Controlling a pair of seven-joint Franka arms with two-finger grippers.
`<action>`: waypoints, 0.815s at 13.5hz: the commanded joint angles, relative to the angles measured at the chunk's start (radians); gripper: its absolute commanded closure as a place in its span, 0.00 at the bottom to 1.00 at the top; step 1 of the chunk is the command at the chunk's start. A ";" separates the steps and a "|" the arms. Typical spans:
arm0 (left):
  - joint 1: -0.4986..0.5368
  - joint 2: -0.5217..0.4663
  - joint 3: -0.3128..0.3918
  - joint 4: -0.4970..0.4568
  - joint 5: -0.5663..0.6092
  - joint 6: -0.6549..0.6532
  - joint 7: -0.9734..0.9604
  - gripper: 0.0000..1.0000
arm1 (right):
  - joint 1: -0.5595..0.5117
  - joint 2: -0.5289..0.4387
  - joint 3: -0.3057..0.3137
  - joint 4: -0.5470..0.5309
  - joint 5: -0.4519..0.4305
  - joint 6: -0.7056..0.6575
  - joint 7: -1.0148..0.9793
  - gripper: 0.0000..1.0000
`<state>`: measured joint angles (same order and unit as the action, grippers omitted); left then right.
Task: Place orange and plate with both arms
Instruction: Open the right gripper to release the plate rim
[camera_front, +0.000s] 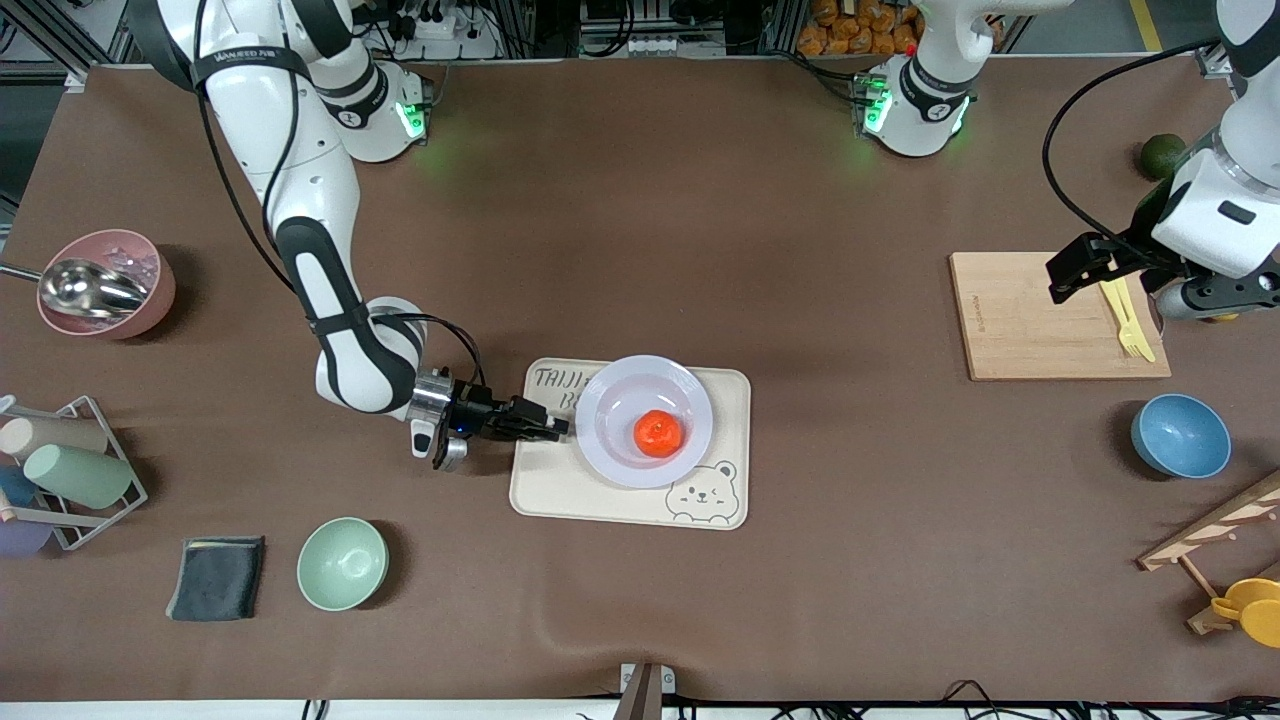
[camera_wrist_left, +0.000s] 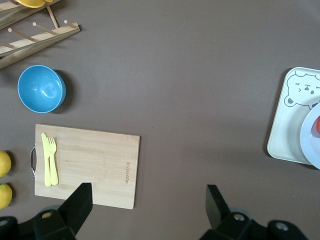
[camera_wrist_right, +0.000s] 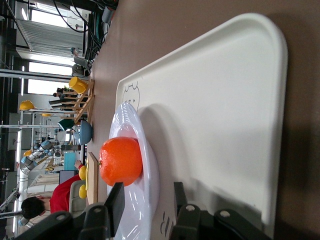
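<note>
Nearest the front edge of the brown table you have a mint green bowl (camera_front: 342, 563) and a folded dark grey cloth (camera_front: 216, 577), both toward the right arm's end and not part of your task.

Mid-table, the cream rectangular bear-print tray (camera_front: 560, 490) carries the round pale lavender-white plate (camera_front: 604, 450), and the small bright orange-red orange (camera_front: 659, 434) sits in the plate's well, slightly off centre.

Your right gripper (camera_front: 556, 428) is low at the plate's rim on the side toward the right arm's end. In the right wrist view its fingers (camera_wrist_right: 115, 205) stand narrowly parted with the rim running between them; you can't tell whether they touch it. The plate lies straight ahead along the gripper's reach, so the right arm is plainly the nearer one.

Your left gripper (camera_front: 1085, 262) waits high over the light wooden cutting board (camera_front: 1020, 330) at the left arm's end, jaws spread wide and empty, well apart from the tray.

Judged from this, both things look placed.
</note>
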<state>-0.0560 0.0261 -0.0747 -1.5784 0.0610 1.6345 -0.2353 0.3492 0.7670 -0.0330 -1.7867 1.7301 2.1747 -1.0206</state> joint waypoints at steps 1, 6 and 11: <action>0.002 -0.009 0.006 0.009 -0.006 -0.025 0.022 0.00 | -0.035 -0.037 0.007 0.010 -0.133 -0.015 0.185 0.53; 0.004 -0.008 0.006 0.020 -0.007 -0.025 0.022 0.00 | -0.105 -0.147 0.007 0.035 -0.452 -0.117 0.594 0.50; 0.004 -0.009 0.006 0.024 -0.013 -0.025 0.022 0.00 | -0.275 -0.219 0.005 0.087 -0.737 -0.336 0.729 0.32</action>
<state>-0.0537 0.0254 -0.0724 -1.5680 0.0610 1.6297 -0.2353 0.1467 0.5687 -0.0431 -1.7247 1.0790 1.9166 -0.3335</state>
